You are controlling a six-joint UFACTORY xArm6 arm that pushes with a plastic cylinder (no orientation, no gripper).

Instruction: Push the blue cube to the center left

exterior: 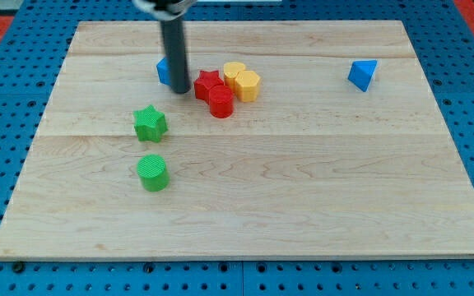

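The blue cube [163,71] sits near the view's top, left of centre, mostly hidden behind my dark rod. My tip [178,91] rests on the board against the cube's right side, between it and the red star [207,84]. A red cylinder [220,103] lies just below and right of the red star.
Two yellow blocks [243,80] touch the red ones on their right. A green star [150,123] and a green cylinder [152,173] lie below the tip, to the left. A blue triangular block [363,74] sits at the top right. The wooden board [303,205] lies on a blue pegboard.
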